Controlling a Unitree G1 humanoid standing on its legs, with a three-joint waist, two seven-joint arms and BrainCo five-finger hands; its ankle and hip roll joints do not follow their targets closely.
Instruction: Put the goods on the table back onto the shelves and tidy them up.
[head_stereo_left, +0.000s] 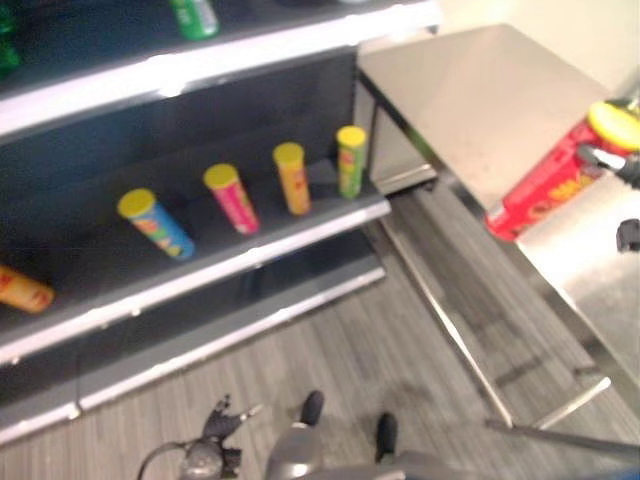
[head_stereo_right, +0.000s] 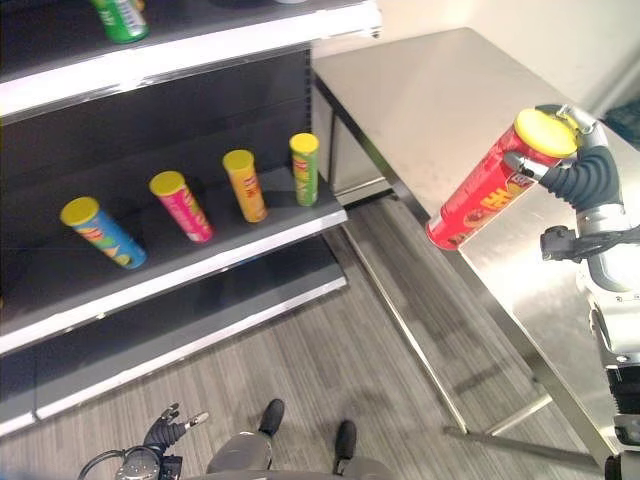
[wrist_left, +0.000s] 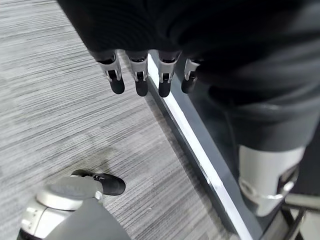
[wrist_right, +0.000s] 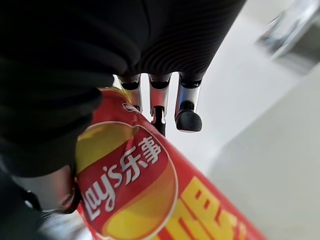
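Holding the red crisp tube (head_stereo_right: 487, 193) near its yellow-lidded top, the right hand (head_stereo_right: 578, 165) has its fingers curled round the can and carries it tilted, foot down toward seven o'clock, clear above the steel table (head_stereo_right: 430, 90). In the right wrist view the same tube (wrist_right: 150, 200) lies against the palm with the fingertips (wrist_right: 188, 120) behind and beside it. The left hand (head_stereo_right: 170, 428) hangs low at seven o'clock of the head view, over the grey floor (head_stereo_right: 330, 350), fingers loosely spread and holding nothing.

The step in hand looks like the carry — tube already lifted, not yet shelved. On the dark shelf (head_stereo_right: 200, 265) at nine o'clock stand four tubes in a row: blue (head_stereo_right: 103, 233), pink (head_stereo_right: 182, 207), orange (head_stereo_right: 245, 186) and green (head_stereo_right: 305, 169), all leaning. A green can (head_stereo_right: 122, 18) sits on the shelf above, at eleven o'clock.

Next, I judge, the arm must swing across toward ten o'clock and set the tube on its foot in a free spot — perhaps left of the blue one — without knocking its neighbours.
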